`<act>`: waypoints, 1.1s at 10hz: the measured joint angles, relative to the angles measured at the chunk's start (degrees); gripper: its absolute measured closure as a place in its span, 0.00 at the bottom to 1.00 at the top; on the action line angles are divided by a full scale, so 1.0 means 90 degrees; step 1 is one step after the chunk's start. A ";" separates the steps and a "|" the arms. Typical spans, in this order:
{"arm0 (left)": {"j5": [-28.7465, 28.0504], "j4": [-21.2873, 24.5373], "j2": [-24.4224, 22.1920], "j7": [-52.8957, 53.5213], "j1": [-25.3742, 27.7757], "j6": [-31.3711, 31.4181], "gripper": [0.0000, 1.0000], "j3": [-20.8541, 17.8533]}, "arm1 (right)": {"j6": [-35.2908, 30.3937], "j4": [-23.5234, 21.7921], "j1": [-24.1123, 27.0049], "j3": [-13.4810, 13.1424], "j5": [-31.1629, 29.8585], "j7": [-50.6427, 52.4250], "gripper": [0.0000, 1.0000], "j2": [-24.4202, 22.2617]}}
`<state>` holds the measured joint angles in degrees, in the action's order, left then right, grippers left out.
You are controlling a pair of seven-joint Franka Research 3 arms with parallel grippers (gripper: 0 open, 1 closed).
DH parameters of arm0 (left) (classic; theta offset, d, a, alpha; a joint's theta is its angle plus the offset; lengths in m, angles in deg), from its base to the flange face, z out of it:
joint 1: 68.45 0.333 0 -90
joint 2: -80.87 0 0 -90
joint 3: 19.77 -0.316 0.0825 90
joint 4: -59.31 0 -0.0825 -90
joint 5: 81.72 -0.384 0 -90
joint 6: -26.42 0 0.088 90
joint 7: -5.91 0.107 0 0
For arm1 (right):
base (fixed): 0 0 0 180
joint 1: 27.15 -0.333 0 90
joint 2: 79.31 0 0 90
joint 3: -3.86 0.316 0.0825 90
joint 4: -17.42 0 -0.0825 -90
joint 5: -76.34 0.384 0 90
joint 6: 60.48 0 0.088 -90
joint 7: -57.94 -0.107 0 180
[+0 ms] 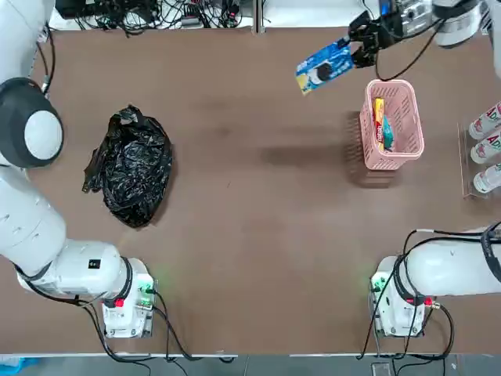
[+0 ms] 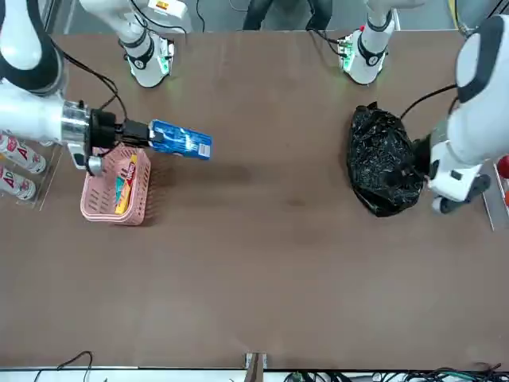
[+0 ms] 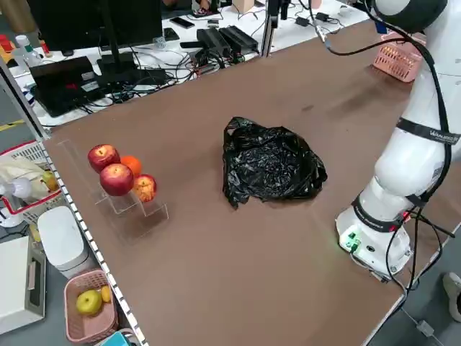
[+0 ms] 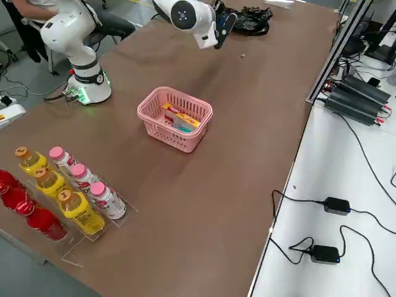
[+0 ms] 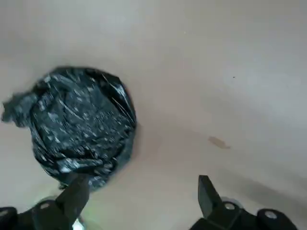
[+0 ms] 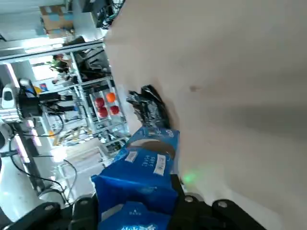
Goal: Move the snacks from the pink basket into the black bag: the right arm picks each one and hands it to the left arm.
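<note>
My right gripper [image 1: 356, 48] is shut on the blue snack packet [image 1: 323, 66], holding it in the air beside the far end of the pink basket [image 1: 411, 117]; the packet [image 2: 180, 140] sticks out sideways toward the table's middle. A long yellow packet [image 1: 379, 119] and a small teal one [image 1: 387, 135] lie inside the basket. The black bag [image 1: 131, 164] rests crumpled on the table's left side. My left gripper [image 5: 139, 196] hangs open above the table next to the bag [image 5: 79, 124], with nothing between its fingers.
A clear rack of white bottles [image 1: 487, 145] stands just right of the basket. More bottles [image 4: 62, 195] fill the rack near the table edge. Apples and an orange [image 3: 119, 176] sit on a stand at the far left. Cables [image 1: 149, 12] run along the back edge.
</note>
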<state>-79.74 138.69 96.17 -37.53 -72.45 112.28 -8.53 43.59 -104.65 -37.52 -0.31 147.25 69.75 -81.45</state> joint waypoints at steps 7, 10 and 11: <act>0.1227 -0.0019 0.0279 -0.4513 -0.0666 0.0299 0.00 0.0020 | 0.0805 -0.0029 -0.1330 0.0004 0.3175 0.2317 0.50 0.1293; 0.1288 -0.0018 0.0427 -0.6463 -0.1268 0.0713 0.00 0.0017 | 0.0761 -0.0003 -0.1787 0.0003 0.4324 0.2985 0.50 0.1727; 0.1288 -0.0016 0.0563 -0.6875 -0.1432 0.0815 0.00 0.0009 | 0.0766 0.0028 -0.2010 0.0002 0.4718 0.3061 0.50 0.1754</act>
<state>-68.15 138.55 101.24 -99.40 -85.34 119.61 -8.45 50.48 -104.40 -55.61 -0.29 189.71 97.30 -65.66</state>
